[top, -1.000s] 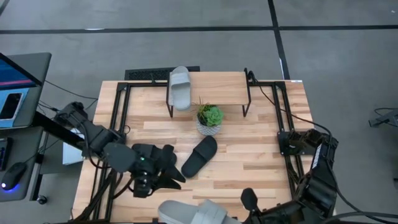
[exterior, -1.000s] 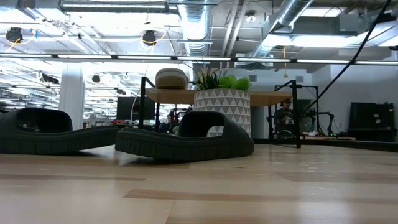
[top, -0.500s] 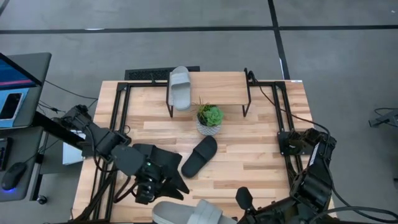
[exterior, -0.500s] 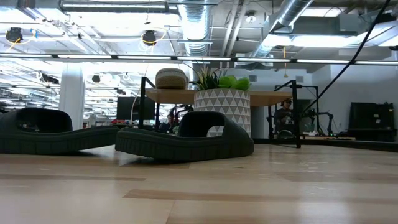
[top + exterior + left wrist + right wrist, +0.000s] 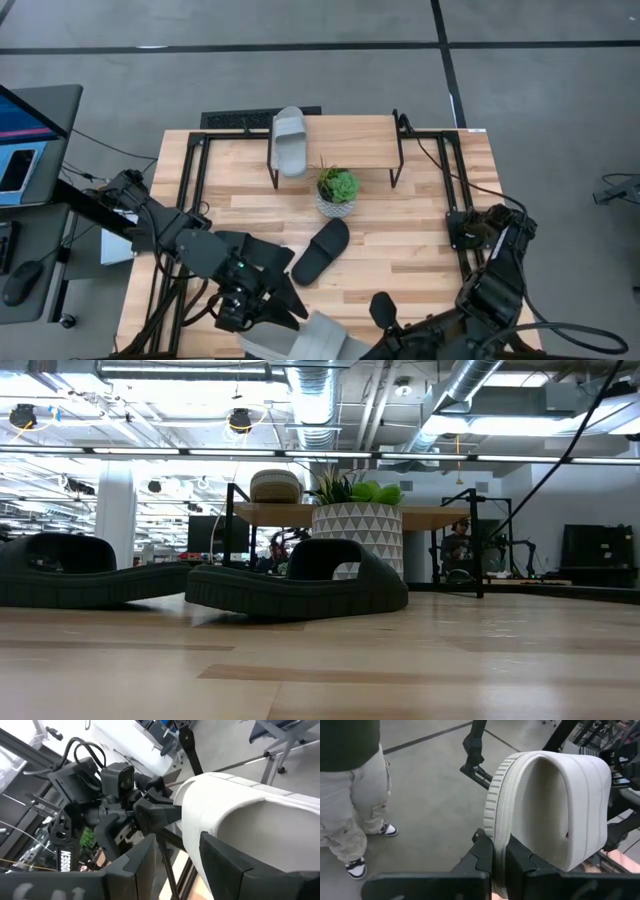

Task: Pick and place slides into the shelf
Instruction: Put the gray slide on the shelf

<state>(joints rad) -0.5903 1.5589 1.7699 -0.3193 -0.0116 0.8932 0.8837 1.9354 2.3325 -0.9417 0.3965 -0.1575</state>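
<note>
Both arms raised at the table's near edge, left claw parted, right claw clamped.

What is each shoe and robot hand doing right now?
first grey slide: lying on the shelf.
black slide: lying on the table, untouched.
second grey slide: held up.
right gripper: shut on its sole edge.
left gripper: beside it.
plant pot: upright.

Grey slide on shelf; black slide mid-table; grey slide lifted.

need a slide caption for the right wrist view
Right gripper pinching the sole edge of a light grey slip-on slide.
</note>
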